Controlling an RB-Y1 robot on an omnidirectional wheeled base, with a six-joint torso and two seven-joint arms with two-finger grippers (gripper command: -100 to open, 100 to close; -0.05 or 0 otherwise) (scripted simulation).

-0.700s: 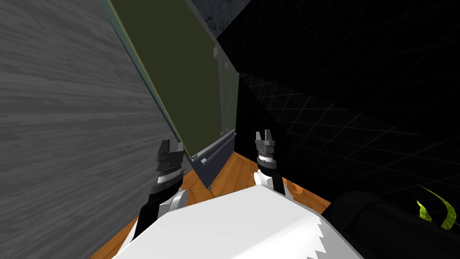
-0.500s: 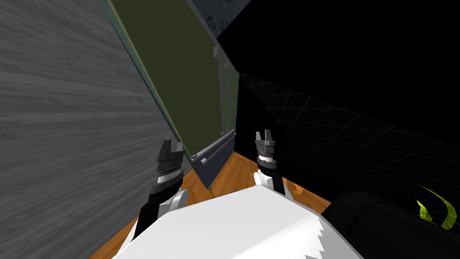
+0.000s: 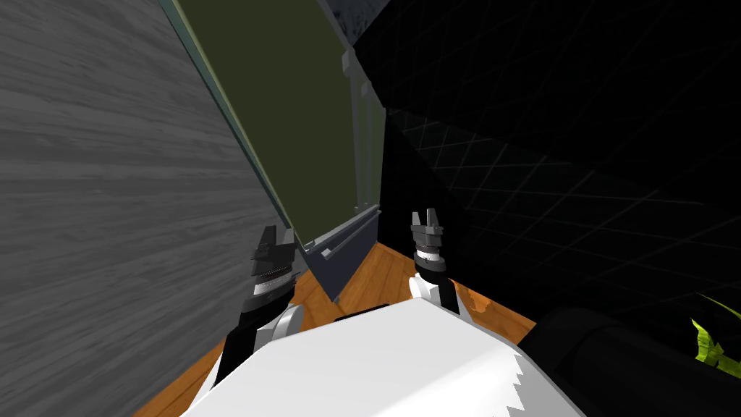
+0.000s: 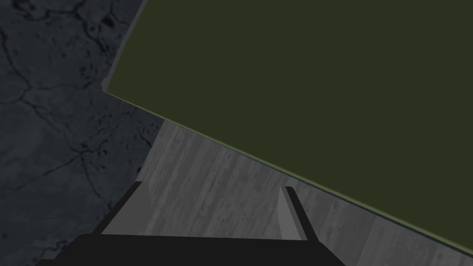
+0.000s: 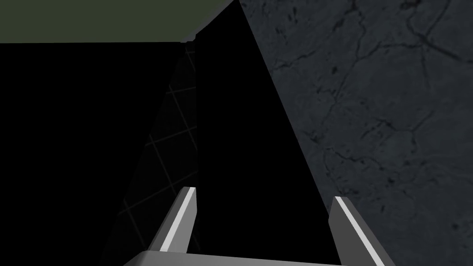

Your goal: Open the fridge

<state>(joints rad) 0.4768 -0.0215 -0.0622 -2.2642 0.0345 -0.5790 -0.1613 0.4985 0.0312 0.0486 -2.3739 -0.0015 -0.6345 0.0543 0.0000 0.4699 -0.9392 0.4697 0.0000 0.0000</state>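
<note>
Orange plank floor (image 3: 380, 275) is showing at lower centre of frame; olive fridge (image 3: 289, 108) is standing on it, dark grey base down.

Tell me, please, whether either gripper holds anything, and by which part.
Nothing is held: the left gripper and the right gripper both stand open and empty, neither gripping the dark olive-green flat door.

I see the fridge (image 3: 289, 108) as a tall, flat, dark olive-green face with a thin pale rim, standing on the wooden floor (image 3: 376, 279) close ahead, beside a grey planked wall (image 3: 108, 181). Pale vertical bars (image 3: 367, 145) run down its right edge. Below sits a grey-blue lower panel (image 3: 346, 262) with a slim bar handle (image 3: 352, 233); I cannot tell whether the door is ajar.
</note>
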